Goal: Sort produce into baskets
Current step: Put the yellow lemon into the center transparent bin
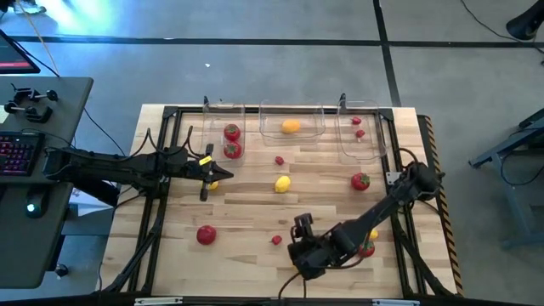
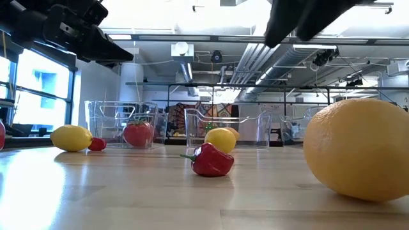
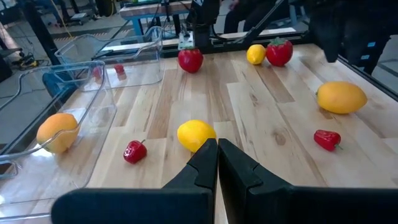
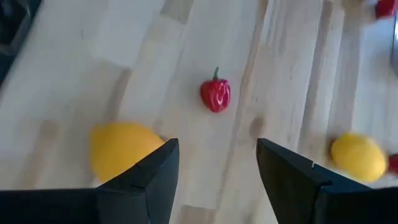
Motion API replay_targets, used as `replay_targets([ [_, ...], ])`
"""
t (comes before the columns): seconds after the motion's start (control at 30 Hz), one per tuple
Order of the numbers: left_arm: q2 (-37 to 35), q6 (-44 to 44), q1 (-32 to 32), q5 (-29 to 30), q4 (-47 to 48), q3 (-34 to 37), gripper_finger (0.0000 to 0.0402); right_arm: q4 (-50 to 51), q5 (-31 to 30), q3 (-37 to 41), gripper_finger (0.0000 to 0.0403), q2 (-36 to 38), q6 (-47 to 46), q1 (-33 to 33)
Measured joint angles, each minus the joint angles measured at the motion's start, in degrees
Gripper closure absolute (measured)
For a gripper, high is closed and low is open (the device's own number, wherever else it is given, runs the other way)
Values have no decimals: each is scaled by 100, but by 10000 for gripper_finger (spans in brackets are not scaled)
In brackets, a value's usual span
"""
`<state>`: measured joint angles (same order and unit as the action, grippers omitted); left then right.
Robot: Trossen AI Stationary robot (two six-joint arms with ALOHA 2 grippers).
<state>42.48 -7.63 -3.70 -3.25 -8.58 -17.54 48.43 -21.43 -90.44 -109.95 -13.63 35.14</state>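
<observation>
One small red pepper-like fruit lay loose on the table ahead of the right gripper, whose fingers stood released and empty, while the left gripper was clenched on nothing; the fruit was judged light, rigid, slippery, best pinched across its body.

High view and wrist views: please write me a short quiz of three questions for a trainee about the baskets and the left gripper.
1. True or false: the left basket holds two tomatoes.
2. The left gripper is: A) open, B) shut on a lemon, C) shut and empty.
3. Fill in: the single fruit in the middle basket has the colour ___.

Key: 1 true; 2 C; 3 orange.
</observation>
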Motion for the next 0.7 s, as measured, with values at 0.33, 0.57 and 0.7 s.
replay_targets([
  [0.33,0,-3,-1,0,107,-2,401,142,808,-196,195,2,-1005,-91],
  [0.57,0,-4,-2,-29,175,-2,401,207,820,-157,151,2,-1188,-109],
  [0.7,0,-3,0,-68,185,-2,401,197,843,-100,146,-203,-827,-46],
])
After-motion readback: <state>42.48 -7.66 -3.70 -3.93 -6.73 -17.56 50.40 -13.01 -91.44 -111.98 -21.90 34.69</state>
